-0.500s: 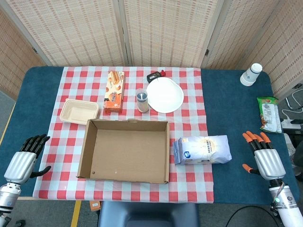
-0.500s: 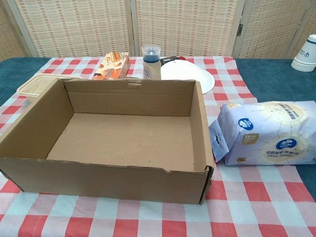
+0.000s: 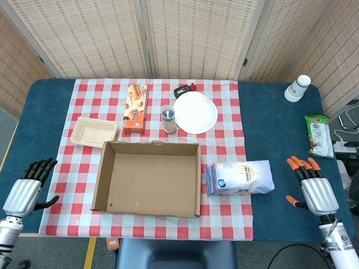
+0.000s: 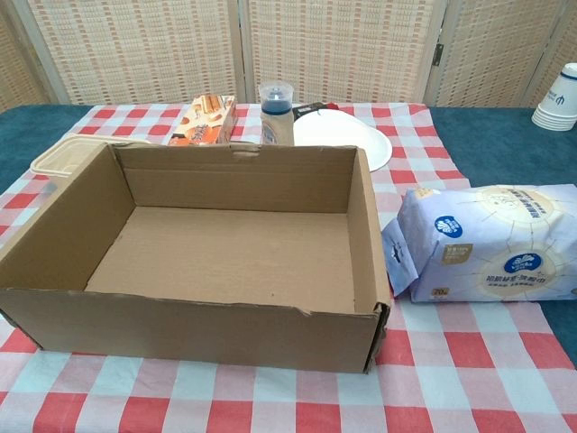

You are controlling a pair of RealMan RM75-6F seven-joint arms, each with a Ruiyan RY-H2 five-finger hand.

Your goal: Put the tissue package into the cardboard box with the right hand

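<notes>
The tissue package [image 3: 239,177] is a pale blue and white soft pack lying flat on the checked cloth, just right of the cardboard box [image 3: 148,178]; the chest view shows the package [image 4: 487,242] beside the box's right wall [image 4: 368,230]. The box is open on top and has nothing in it. My right hand [image 3: 312,185] hovers over the blue table to the right of the package, apart from it, fingers spread and holding nothing. At the table's near left corner my left hand [image 3: 29,186] is open too. Neither hand shows in the chest view.
Behind the box stand a beige food tray [image 3: 94,132], an orange snack box [image 3: 135,108], a small lidded cup [image 3: 168,119] and a white plate [image 3: 195,112]. A stack of paper cups [image 3: 297,88] and a green snack bag [image 3: 319,135] lie at the right.
Both hands have stayed almost exactly where they were. The package and the box have not moved.
</notes>
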